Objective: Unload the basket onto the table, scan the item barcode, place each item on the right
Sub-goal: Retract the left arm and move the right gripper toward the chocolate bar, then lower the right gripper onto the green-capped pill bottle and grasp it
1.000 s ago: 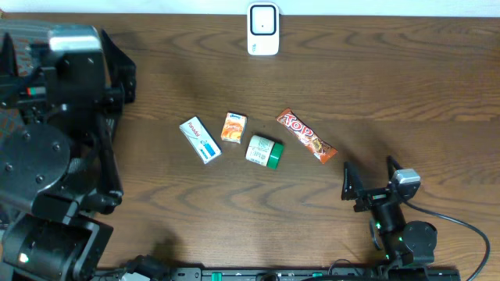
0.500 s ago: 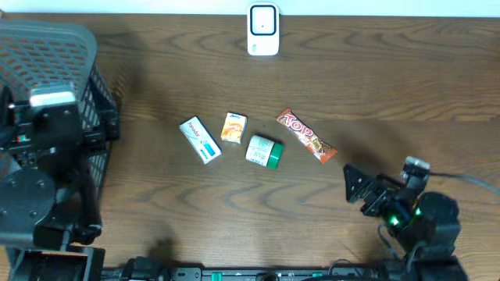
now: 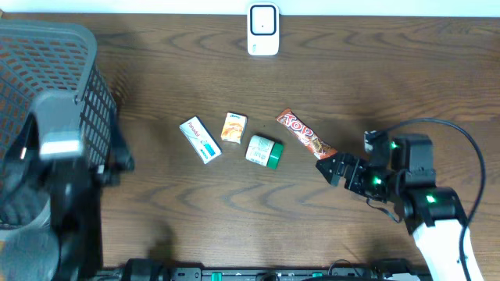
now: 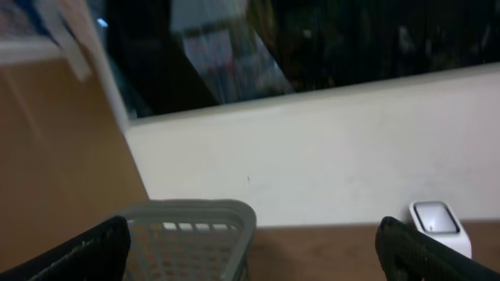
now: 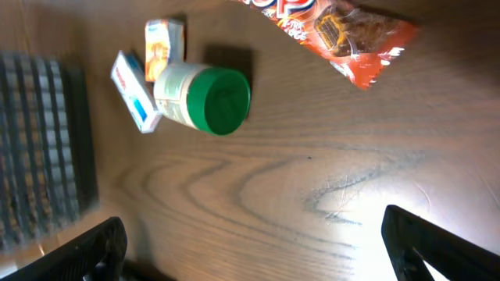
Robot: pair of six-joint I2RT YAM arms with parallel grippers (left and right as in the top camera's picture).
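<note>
Right hand, fingers apart, right of centre, just beside bar; closing off-centre may skid the slick bar away.

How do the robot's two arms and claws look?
The left claw and right claw each have two black tapering fingers. The right arm is black with small green lights, a white lower segment and a thin black cable. The left arm is blurred: black with a grey block.

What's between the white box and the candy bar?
The orange box and the green-capped jar lie there, clear in the overhead view.
</note>
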